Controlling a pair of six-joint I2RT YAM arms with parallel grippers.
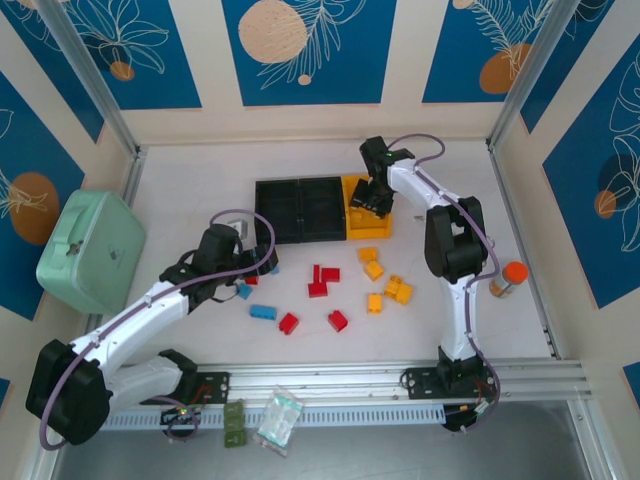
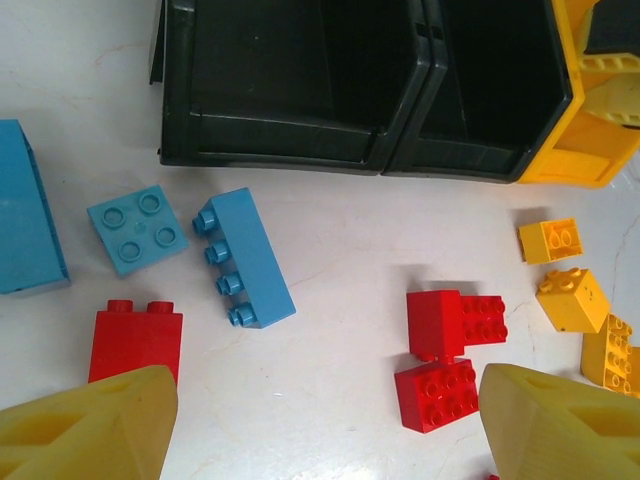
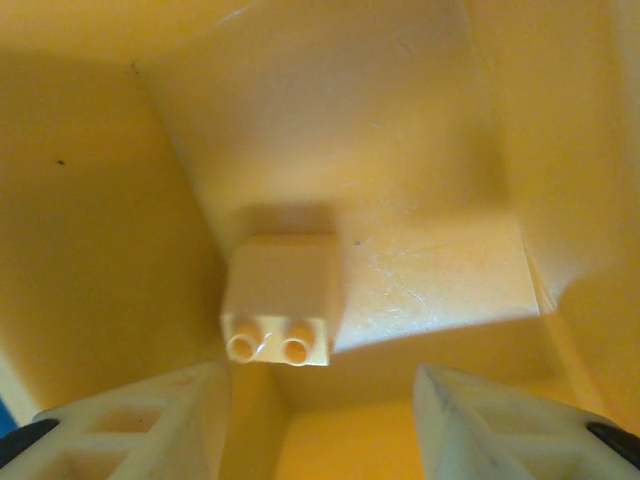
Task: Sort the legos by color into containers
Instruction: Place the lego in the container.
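Note:
The containers stand in a row at the back: two black bins (image 1: pixel 300 210) (image 2: pixel 300 90) and one yellow bin (image 1: pixel 382 226) (image 2: pixel 590 150). My right gripper (image 1: pixel 375 200) (image 3: pixel 320 400) is lowered into the yellow bin, open. A pale yellow lego (image 3: pixel 283 295) lies free on the bin floor just ahead of the left finger. My left gripper (image 1: pixel 240 282) (image 2: pixel 325 400) hovers open over bare table between a red lego (image 2: pixel 135 340) and joined red legos (image 2: pixel 445 355). Blue legos (image 2: pixel 245 258) lie ahead of it. Yellow-orange legos (image 1: pixel 385 285) (image 2: pixel 570 298) are scattered to the right.
A large mint-green case (image 1: pixel 92 248) sits at the left edge beside the left arm. An orange-capped bottle (image 1: pixel 510 278) stands by the right arm. More red legos (image 1: pixel 338 320) and a blue one (image 1: pixel 263 312) lie mid-table in front of the bins.

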